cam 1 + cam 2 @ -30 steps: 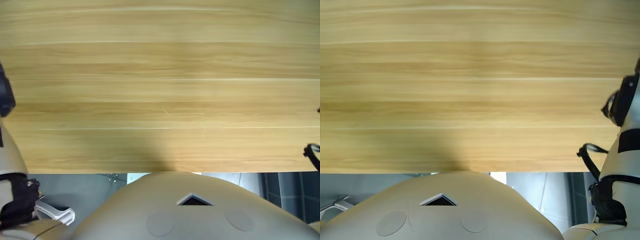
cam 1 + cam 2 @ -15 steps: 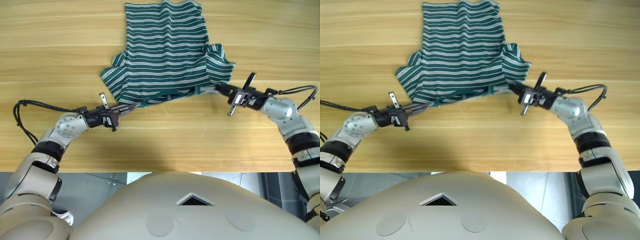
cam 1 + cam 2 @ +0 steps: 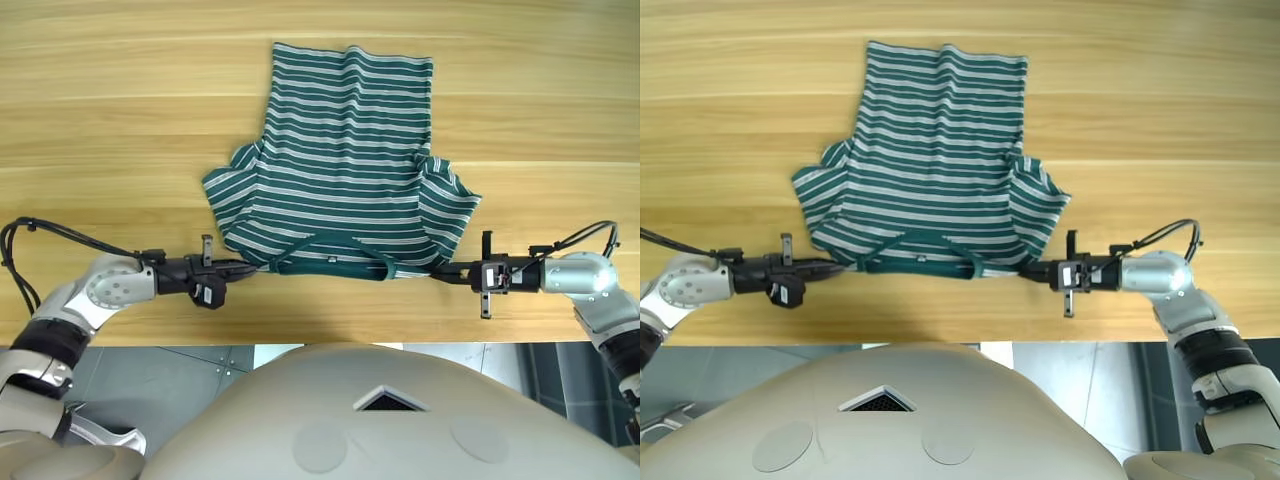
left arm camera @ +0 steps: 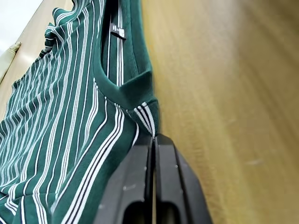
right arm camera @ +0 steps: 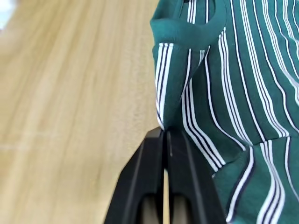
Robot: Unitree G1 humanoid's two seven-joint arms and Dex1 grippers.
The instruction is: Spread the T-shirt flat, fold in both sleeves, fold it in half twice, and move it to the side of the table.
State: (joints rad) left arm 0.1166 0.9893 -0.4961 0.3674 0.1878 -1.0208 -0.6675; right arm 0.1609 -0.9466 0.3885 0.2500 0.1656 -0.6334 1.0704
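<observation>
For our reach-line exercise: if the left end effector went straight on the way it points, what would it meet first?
The T-shirt: the left end effector is shut on its near edge, so it would likely push straight into that cloth.

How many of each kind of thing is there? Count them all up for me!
Shirt: 1
Table: 1
End effectors: 2, the left end effector and the right end effector
Total: 4

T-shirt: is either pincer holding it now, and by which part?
Both: left pincer shut on the T-shirt at the shoulder beside the collar, right pincer on the other shoulder.
</observation>
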